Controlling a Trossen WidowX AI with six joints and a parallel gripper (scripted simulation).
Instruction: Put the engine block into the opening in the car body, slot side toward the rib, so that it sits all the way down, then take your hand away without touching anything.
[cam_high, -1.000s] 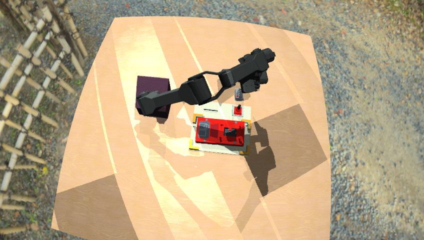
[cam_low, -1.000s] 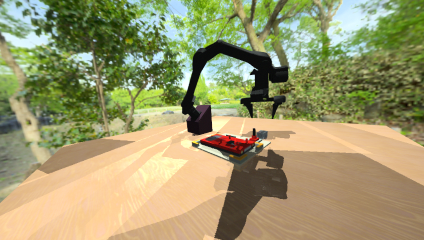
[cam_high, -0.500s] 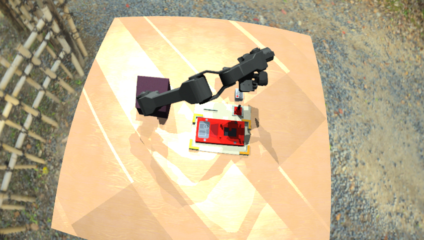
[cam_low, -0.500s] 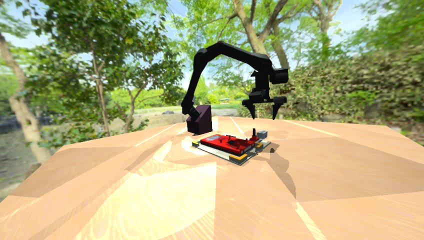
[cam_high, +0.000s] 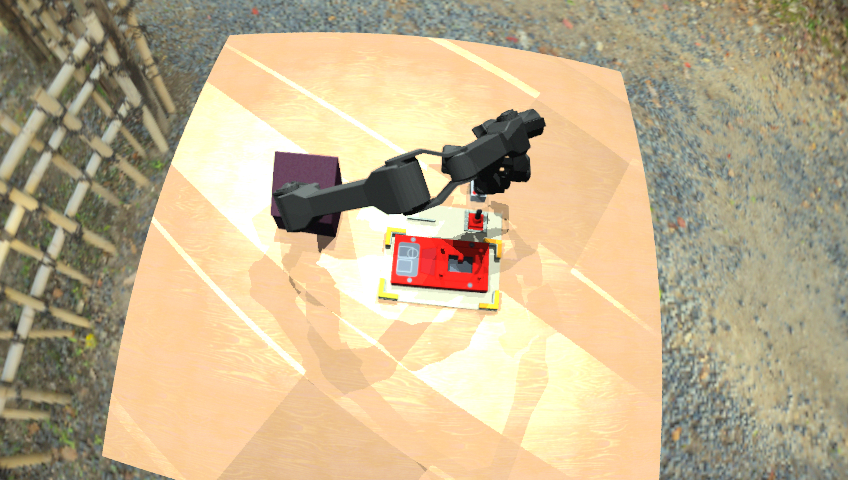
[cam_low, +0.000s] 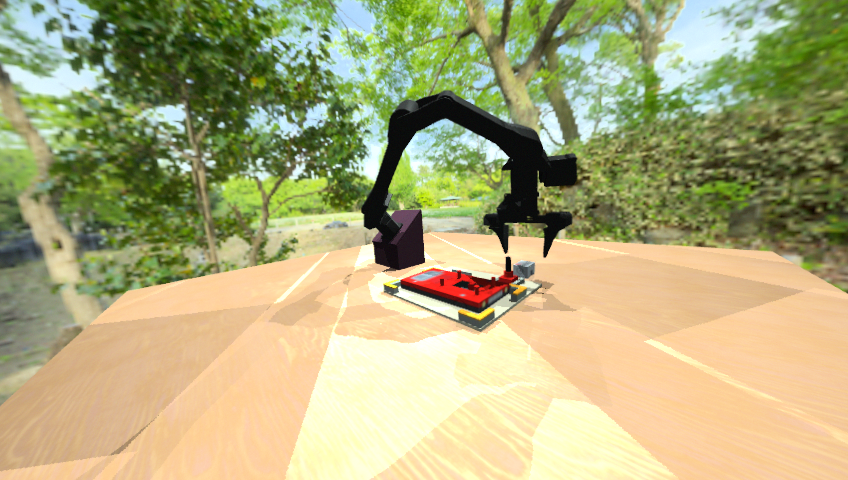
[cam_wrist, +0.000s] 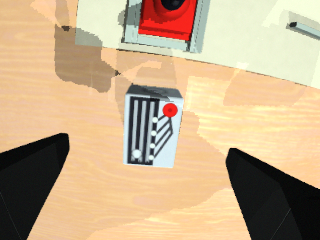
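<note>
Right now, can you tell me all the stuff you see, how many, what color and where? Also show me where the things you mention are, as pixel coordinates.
engine block (cam_high: 477, 196) (cam_low: 524, 269) (cam_wrist: 153, 131): one, gray with a red dot, on the table beside the pale board
car body (cam_high: 434, 277) (cam_low: 431, 289): one, red, on the pale board
corner pieces: four, yellow and dark, around the car body
red piece with black knob: one, on the pale board
pale board: one, cream, on the table
table: one, light wood, under everything
arm: one, black, on a dark purple block
gripper (cam_low: 526, 255) (cam_wrist: 150, 148): one, black, open above the engine block
</note>
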